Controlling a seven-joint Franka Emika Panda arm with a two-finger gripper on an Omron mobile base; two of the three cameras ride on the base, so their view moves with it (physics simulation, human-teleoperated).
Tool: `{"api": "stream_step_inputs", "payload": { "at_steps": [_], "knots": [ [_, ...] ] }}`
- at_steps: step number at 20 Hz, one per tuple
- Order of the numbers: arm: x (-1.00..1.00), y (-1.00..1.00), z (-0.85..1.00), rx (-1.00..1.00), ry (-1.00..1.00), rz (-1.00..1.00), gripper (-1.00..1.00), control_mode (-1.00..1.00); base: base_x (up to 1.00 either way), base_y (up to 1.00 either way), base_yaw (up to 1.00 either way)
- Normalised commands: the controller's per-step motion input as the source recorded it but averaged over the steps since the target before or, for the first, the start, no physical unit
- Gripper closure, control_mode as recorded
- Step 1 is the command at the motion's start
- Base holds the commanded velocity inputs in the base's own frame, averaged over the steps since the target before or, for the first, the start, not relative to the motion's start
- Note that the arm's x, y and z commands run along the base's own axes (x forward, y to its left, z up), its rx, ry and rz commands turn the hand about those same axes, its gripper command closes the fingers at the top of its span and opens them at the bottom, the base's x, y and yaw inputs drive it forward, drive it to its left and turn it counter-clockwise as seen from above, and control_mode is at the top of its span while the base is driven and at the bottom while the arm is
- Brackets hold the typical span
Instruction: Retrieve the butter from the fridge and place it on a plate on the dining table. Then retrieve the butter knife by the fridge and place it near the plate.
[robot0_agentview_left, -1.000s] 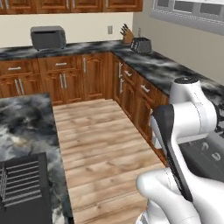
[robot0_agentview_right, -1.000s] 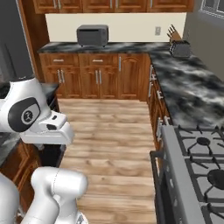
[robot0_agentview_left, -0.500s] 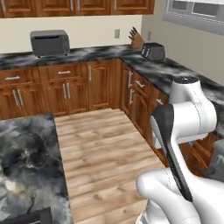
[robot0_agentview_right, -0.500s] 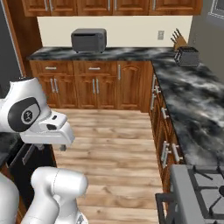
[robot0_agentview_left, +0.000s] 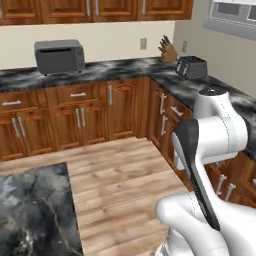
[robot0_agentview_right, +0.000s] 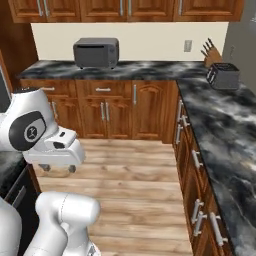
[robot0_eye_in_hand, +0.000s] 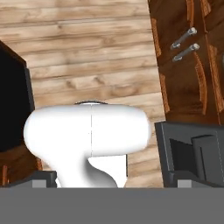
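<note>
The L-shaped black, grey and white marbled wall worktop (robot0_agentview_right: 220, 125) over brown wood cabinets and drawers (robot0_agentview_left: 90, 117) runs across the far side and down the right of the room. It carries only kitchen appliances, which suggests the base is in transit between stations and not yet at work. The pale wood plank floor (robot0_agentview_left: 120, 180) lies open between the cabinets and the robot, so nothing blocks a drive forward. At the lower left of the left base view, a corner of the glossy marbled dining table (robot0_agentview_left: 35, 210) shows, close beside the base. The white arm is folded up tight over the base, probably so it clears the cabinets while driving.

On the far worktop stands a dark grey toaster oven (robot0_agentview_right: 96, 52). In the corner are a wooden knife block with dark handles (robot0_agentview_left: 168, 49) and, just beside it, a small dark two-slot toaster (robot0_agentview_right: 223, 76).

The claw (robot0_eye_in_hand: 111, 181) points down at the floor in the hand view, its dark tips spread wide with nothing between them.

The butter, the plate and the knife cannot be placed from here. A dark strip at the left edge of the right base view may be the fridge, though that is uncertain.
</note>
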Motion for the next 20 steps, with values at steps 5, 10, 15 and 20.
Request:
{"api": "stream_step_inputs", "payload": {
  "at_steps": [5, 10, 15, 20],
  "knots": [
    [0.0, 0.0, 0.0, 0.0, 0.0, 0.0, -1.0, 1.0, 1.0, 0.0, 0.0],
    [0.0, 0.0, 0.0, 0.0, 0.0, 0.0, -1.0, 1.0, 0.99, 0.0, 0.0],
    [0.0, 0.0, 0.0, 0.0, 0.0, 0.0, -1.0, 1.0, 1.0, 0.0, 0.06],
    [0.0, 0.0, 0.0, 0.0, 0.0, 0.0, -1.0, 1.0, 1.0, 0.0, 0.15]
  ]
}}
